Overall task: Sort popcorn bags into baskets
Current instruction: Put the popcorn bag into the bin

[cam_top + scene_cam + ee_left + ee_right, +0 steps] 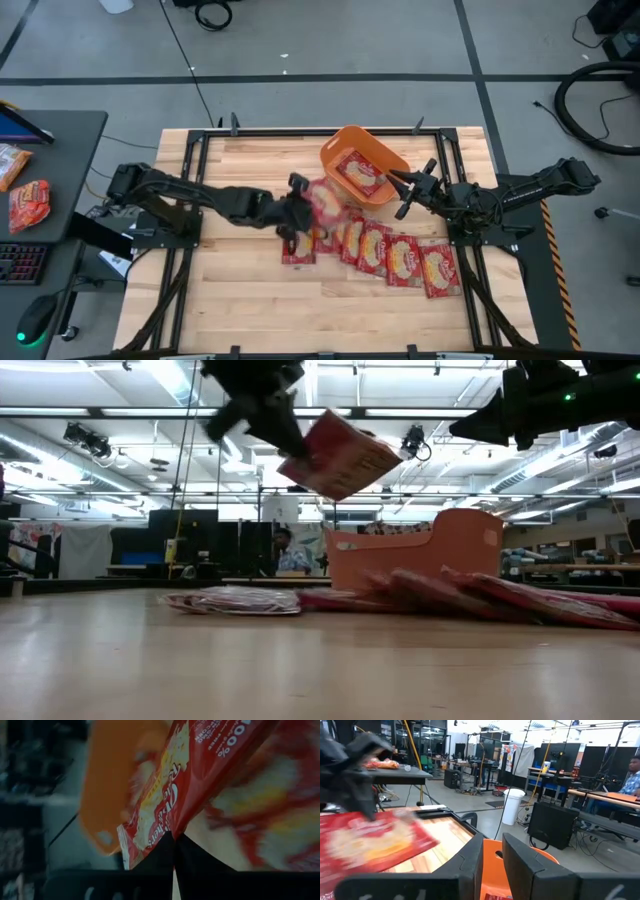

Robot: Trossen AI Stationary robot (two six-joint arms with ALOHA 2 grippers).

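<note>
Here the left gripper [300, 207], centre frame, clamps a bag [324, 203] aloft; next, carry it over the tub [340, 148] and release. Right gripper [408, 190], narrowly parted, waits beside the tub.

Counts: 1 orange basket [362, 152], 1 popcorn bag inside it [357, 172], 1 bag in the left gripper [325, 203], about 6 bags in the row on the tabletop [405, 260].
</note>
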